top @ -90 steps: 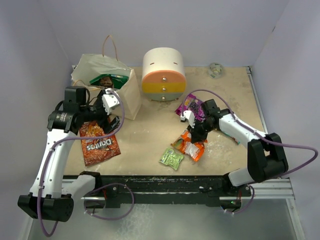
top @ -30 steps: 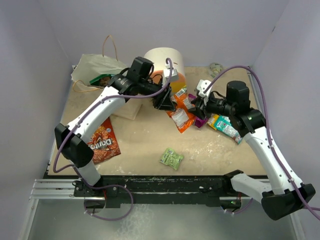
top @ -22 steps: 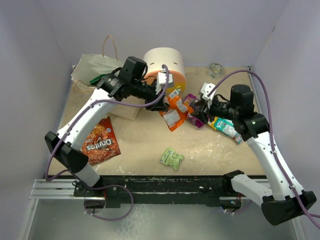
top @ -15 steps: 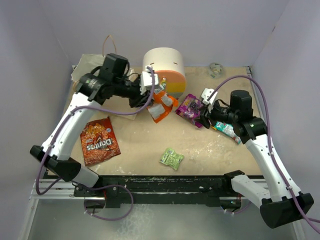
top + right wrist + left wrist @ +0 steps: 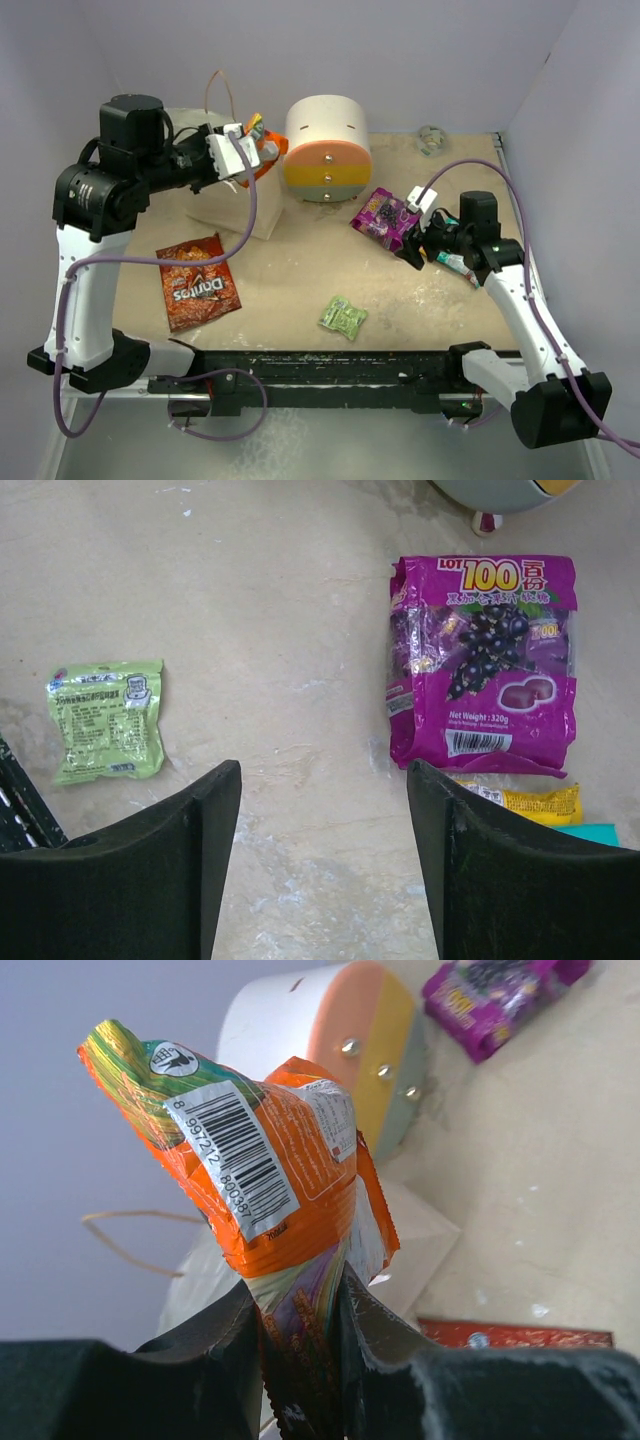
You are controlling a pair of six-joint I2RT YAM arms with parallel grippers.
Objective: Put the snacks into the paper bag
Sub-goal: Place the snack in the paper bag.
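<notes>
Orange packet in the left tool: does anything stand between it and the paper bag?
Nothing visible does. The left tool grips the orange packet by the paper bag; the round drawer container stands on the packet's other side. The left arm hides the bag's mouth from above.

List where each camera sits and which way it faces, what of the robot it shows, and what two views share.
Top external: above and behind the bases, looking down on the table; both arms show.
Left wrist: on the raised left arm, looking past the left gripper at the orange packet it pinches, round container behind.
Right wrist: over the table, looking down through the open right gripper.
Shared: the purple packet shows in all three; the lime-green packet in right wrist and top.
</notes>
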